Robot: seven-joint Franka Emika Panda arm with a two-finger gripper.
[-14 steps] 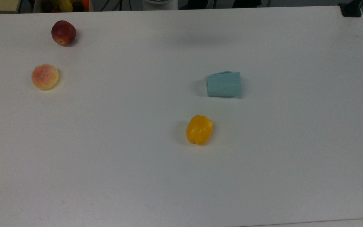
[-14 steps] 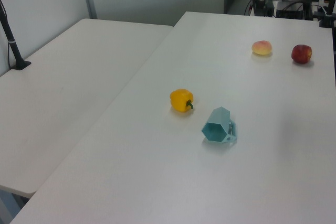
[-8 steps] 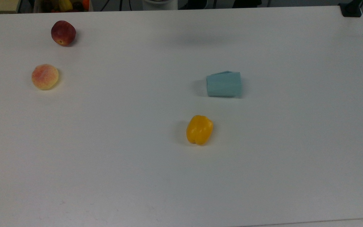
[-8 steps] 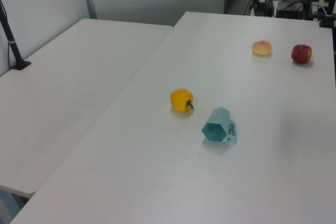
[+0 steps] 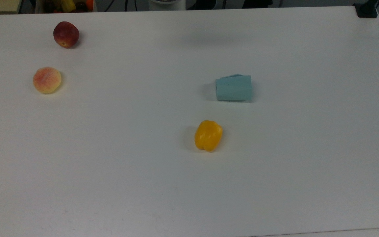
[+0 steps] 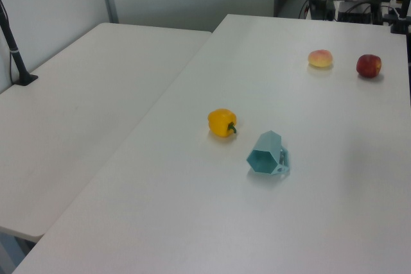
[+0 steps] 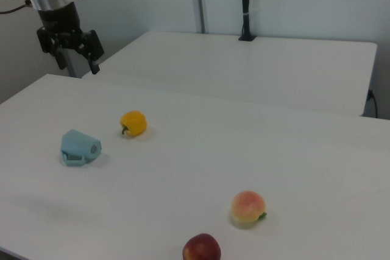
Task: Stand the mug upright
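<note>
Tabletop inspection, nearest items first as the right view shows them. On the white table (image 7: 256,150), a dark red apple-like fruit (image 7: 202,248) lies at the near edge, with a pale pink-and-yellow peach (image 7: 248,207) just beyond it; the two are near each other but apart. Farther back, a small yellow bell pepper (image 7: 133,123) rests on its side, green stem showing. The small pale teal-blue faceted plastic mug (image 7: 80,147) lies tipped on its side near the pepper, not touching it, to the right view's left of it. In the left view the mug (image 6: 267,154) presents its angular hexagonal rim toward the camera, with the handle at the left view's right, against the table. In the top view the mug (image 5: 234,88) lies above and to the top view's right of the pepper (image 5: 208,135), well apart from the peach (image 5: 46,80) and the red fruit (image 5: 65,34). Beyond the mug in the right view, the black two-finger end effector (image 7: 74,61) hangs above the table's far edge, fingers spread and grasping nothing, well apart from the mug.
</note>
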